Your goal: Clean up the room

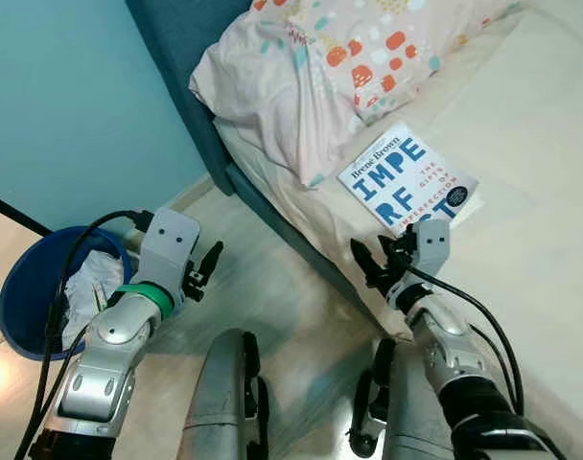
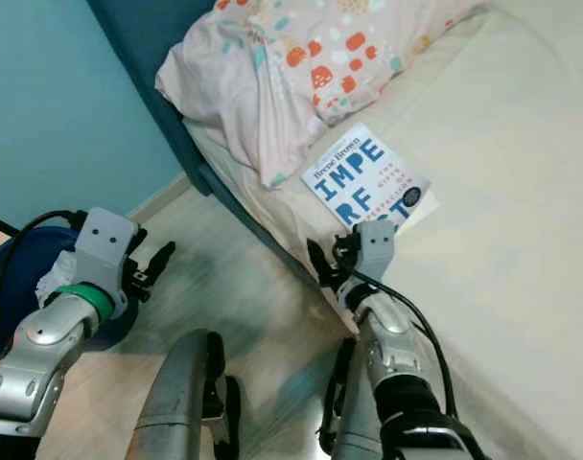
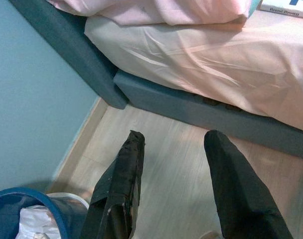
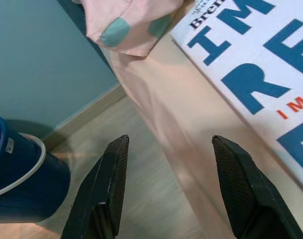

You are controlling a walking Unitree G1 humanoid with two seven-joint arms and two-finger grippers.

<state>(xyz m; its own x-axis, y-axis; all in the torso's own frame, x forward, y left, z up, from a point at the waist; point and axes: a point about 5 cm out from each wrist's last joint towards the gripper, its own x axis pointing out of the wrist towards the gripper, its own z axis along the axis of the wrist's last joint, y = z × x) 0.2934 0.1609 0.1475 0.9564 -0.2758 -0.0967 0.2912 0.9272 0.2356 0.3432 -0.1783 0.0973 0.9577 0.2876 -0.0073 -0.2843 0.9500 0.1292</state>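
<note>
Bedroom corner: teal wall, pale wood floor, bed with cream sheet running along the robot's right, patterned pillow at the head. A white book with blue lettering is lying flat on the sheet just below the pillow, near the mattress edge. A blue bin holding crumpled white paper is sitting on the floor by the wall, at the robot's left.

Risks, as I read it: the book is flat with no lifted edge, so jaws coming straight down are likely skidding it along the sheet or pinching fabric with it. It is also close to the pillow corner, so a sloppy approach is snagging the pillowcase. The soft mattress giving way may spoil the grip depth.

Right gripper is hovering over the mattress edge, just short of the book's near corner, jaws standing wide, holding nothing. Forearm is raised, angling forward over the bed.

Left gripper is hanging over the floor between bin and bed frame, jaws wide, also holding nothing.
</note>
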